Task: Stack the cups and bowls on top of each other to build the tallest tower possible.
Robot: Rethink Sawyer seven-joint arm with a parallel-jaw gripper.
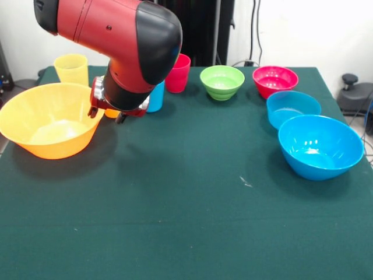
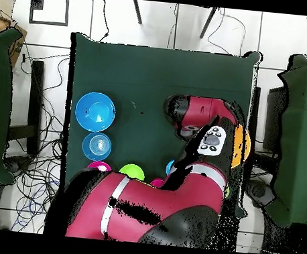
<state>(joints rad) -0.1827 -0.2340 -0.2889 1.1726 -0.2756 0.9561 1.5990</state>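
My gripper [image 1: 106, 114] hangs low under the red and black arm, just right of the large orange bowl [image 1: 49, 119]. A sliver of the orange cup [image 1: 111, 113] shows at the gripper; I cannot tell whether it is held. The light blue cup [image 1: 155, 98] stands just right of the gripper, partly hidden by the arm. The yellow cup [image 1: 71, 68] and the red cup [image 1: 178, 73] stand at the far side. The green bowl [image 1: 222, 81], magenta bowl [image 1: 274, 80], small blue bowl [image 1: 292, 108] and large blue bowl [image 1: 320, 146] stand singly on the right.
In the overhead view the arm covers much of the table [image 2: 155, 72]. The large blue bowl [image 2: 95, 111], small blue bowl [image 2: 97, 146] and green bowl [image 2: 132, 171] show left of it, and the orange bowl [image 2: 240, 146] peeks out at its right.
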